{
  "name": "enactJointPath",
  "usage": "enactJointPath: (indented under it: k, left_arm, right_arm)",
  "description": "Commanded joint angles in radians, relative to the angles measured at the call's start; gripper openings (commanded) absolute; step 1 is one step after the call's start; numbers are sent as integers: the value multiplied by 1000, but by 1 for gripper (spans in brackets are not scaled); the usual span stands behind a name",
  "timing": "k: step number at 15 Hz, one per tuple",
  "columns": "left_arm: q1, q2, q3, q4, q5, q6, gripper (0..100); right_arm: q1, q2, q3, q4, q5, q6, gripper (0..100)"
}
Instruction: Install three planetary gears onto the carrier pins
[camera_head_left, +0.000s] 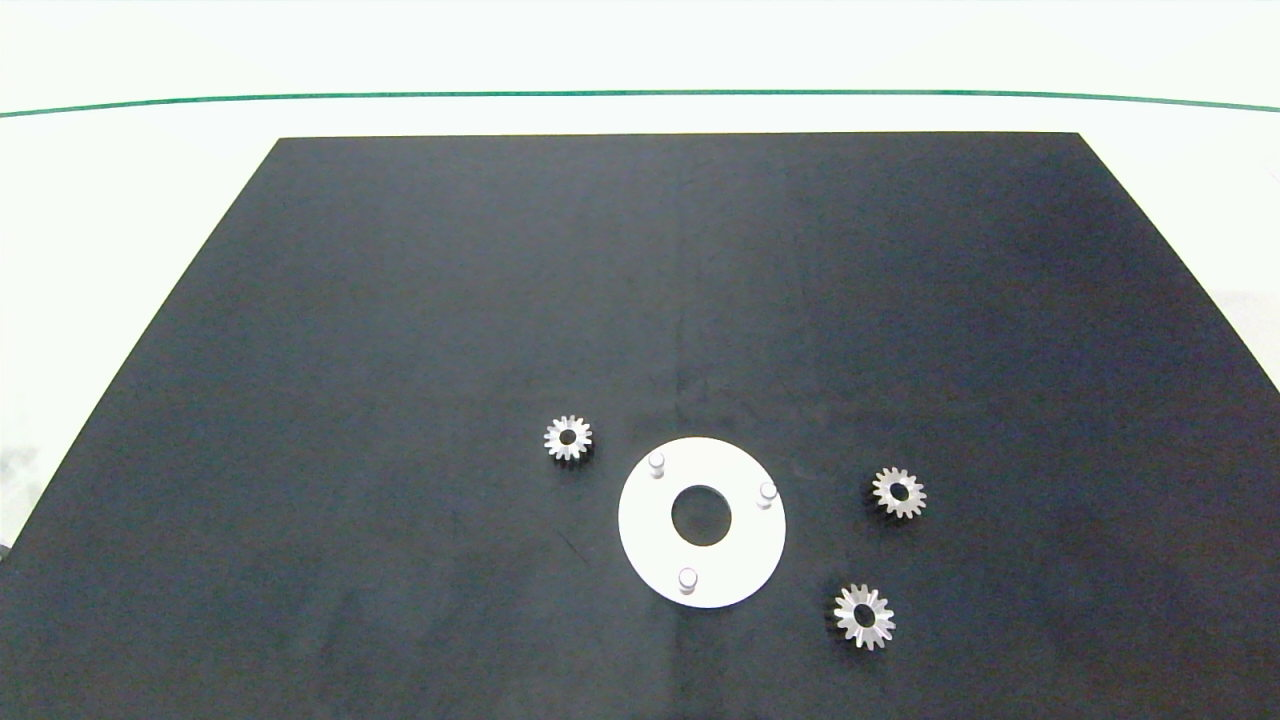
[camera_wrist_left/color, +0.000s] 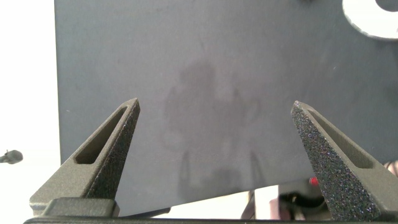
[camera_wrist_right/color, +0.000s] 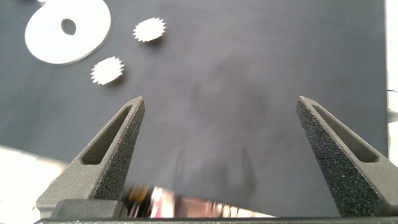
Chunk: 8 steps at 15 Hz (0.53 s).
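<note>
Nothing is installed yet: all three carrier pins (camera_head_left: 657, 463) stand bare on the white carrier disc (camera_head_left: 650, 545), which lies flat on the black mat (camera_head_left: 500, 300) covering the counter (camera_head_left: 120, 200). One pin sits at the disc's far-left side, one (camera_head_left: 767, 492) at its right, one (camera_head_left: 687, 579) at the near edge, around the large centre hole.

The three planetary gears lie flat on the mat, teeth outward and bores up. One gear (camera_head_left: 568, 438) rests just beside the disc's far-left edge, close to the far-left pin. A second gear (camera_head_left: 899, 492) lies to the right of the disc, apart from it, and the third gear (camera_head_left: 864, 616) lies nearer the front on that same right side.

Neither arm shows in the head view. The left end effector (camera_wrist_left/color: 216, 107) hovers over bare mat with its fingers spread wide and nothing between them; only a sliver of the disc (camera_wrist_left/color: 373, 18) shows at the corner of its view. The right end effector (camera_wrist_right/color: 220, 102) is likewise wide open and empty, with the disc (camera_wrist_right/color: 87, 34) and two gears (camera_wrist_right/color: 149, 29) (camera_wrist_right/color: 107, 71) ahead of it.

The step in hand appears to be the first pickup. A sensible split is the left arm for the lone left gear and the right arm for the two on the right. Each gear is probably best gripped across its teeth from directly above, kept level, then its bore centred over a pin before lowering straight down. A tilted gear could jam on the pin or nudge the loose disc.
</note>
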Motion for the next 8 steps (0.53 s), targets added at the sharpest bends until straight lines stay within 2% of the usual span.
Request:
enactJointPath:
  k: [1, 2, 4, 7, 8]
  left_arm:
    - [9, 47, -20, 27, 3, 44, 100]
    - [35, 47, -20, 32, 1, 53, 100]
    - [81, 53, -23, 56, 1, 96, 100]
    - [85, 59, -26, 61, 0, 98, 100]
    - [85, 58, -26, 59, 0, 101, 100]
  right_arm:
    - [236, 332, -173, 123, -5, -7, 100]
    - [257, 385, -173, 123, -6, -9, 100]
    - [334, 460, -166, 148, -11, -47, 100]
    - [395, 529, -147, 165, -58, -59, 100]
    - [414, 556, -130, 154, -86, -61, 100]
